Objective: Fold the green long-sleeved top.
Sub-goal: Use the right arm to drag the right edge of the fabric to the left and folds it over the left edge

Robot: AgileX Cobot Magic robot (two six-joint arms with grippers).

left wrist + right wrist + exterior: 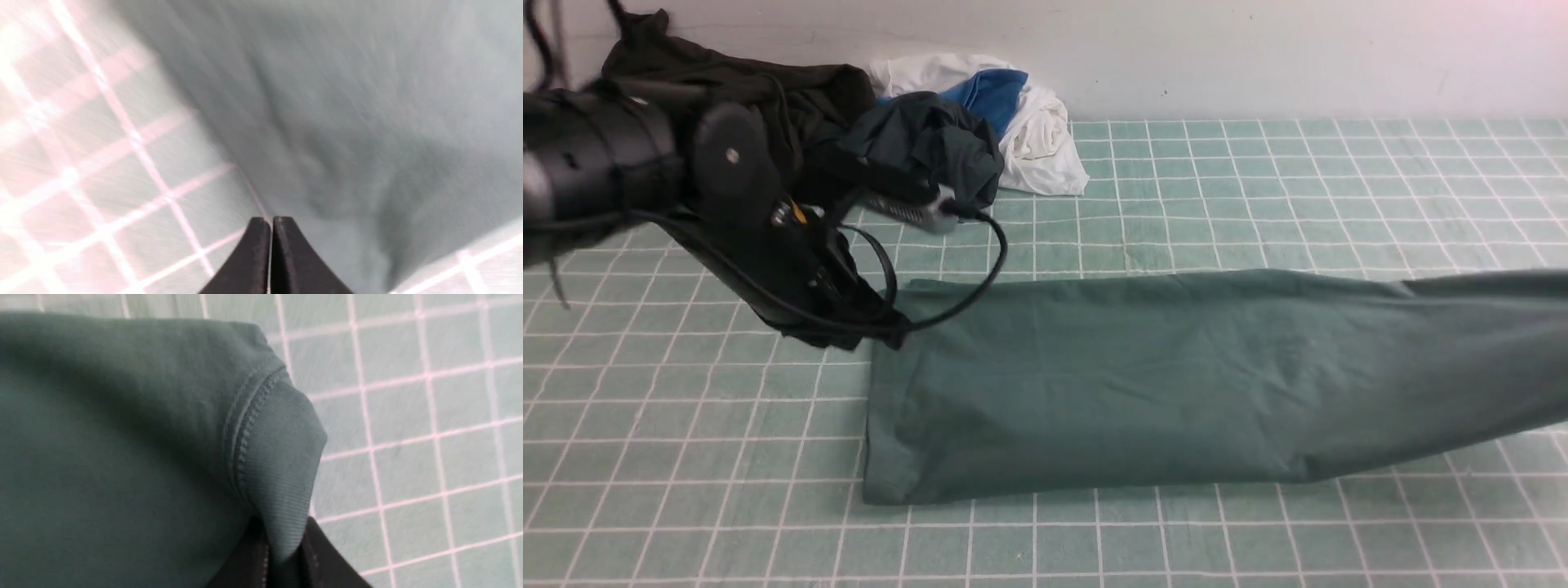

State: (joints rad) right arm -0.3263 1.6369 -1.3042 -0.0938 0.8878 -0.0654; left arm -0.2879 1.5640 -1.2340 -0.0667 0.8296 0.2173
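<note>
The green long-sleeved top [1176, 376] lies as a long folded band across the gridded mat, running off the right edge of the front view. My left gripper [878, 325] hangs at the top's far left corner. In the left wrist view the left gripper [271, 220] is shut, fingers pressed together over the cloth's [347, 102] edge, and no fabric shows between them. My right gripper [284, 543] is out of the front view. In its wrist view it is shut on a ribbed band [282, 457] at a corner of the top [122, 437], lifted a little off the mat.
A pile of clothes sits at the back left against the wall: a very dark garment [768, 90], a blackish-green one [931, 139] and a white and blue one [1037, 122]. The green gridded mat [686, 457] covers the table.
</note>
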